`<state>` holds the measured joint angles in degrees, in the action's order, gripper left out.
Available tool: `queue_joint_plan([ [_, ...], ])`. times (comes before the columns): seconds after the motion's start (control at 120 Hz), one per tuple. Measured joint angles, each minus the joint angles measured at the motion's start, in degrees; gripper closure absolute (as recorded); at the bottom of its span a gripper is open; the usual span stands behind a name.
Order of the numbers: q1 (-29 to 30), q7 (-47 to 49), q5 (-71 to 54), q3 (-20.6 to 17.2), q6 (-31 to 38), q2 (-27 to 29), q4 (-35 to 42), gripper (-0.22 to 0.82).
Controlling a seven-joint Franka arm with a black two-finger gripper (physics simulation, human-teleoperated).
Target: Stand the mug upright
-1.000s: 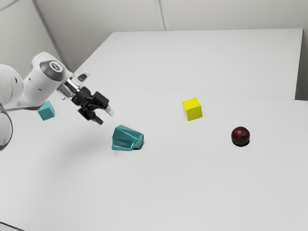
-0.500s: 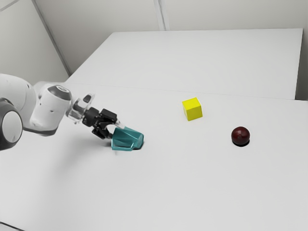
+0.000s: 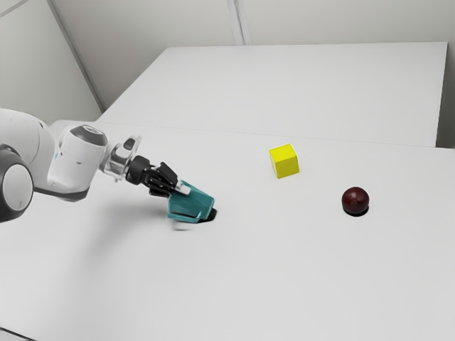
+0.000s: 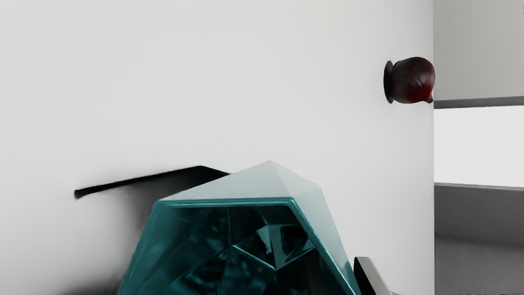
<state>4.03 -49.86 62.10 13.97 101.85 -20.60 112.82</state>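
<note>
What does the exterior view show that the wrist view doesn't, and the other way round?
From the exterior view you get the arm reaching in from that view's left, and the yellow cube. From the wrist view you get the hollow inside of the mug and the small pointed tip on the dark red ball. Common to both are the mug, the ball, the table and at least part of the gripper.
</note>
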Motion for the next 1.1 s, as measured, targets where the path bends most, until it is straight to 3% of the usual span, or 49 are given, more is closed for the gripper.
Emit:
queue_joint_plan([
  [0.35, -0.4, -1.9, -1.6, 0.2, 0.1, 3.0, -0.1, 0.77],
  [0.592, -2.4, 3.8, -24.5, -0.2, 0.4, 7.7, -8.5, 0.78],
  [0.825, -3.5, 11.2, -45.1, -6.2, 4.3, 8.6, -10.0, 0.78],
  [1.1, -3.9, 17.7, -52.5, -9.0, 14.7, 8.1, -4.3, 0.78],
])
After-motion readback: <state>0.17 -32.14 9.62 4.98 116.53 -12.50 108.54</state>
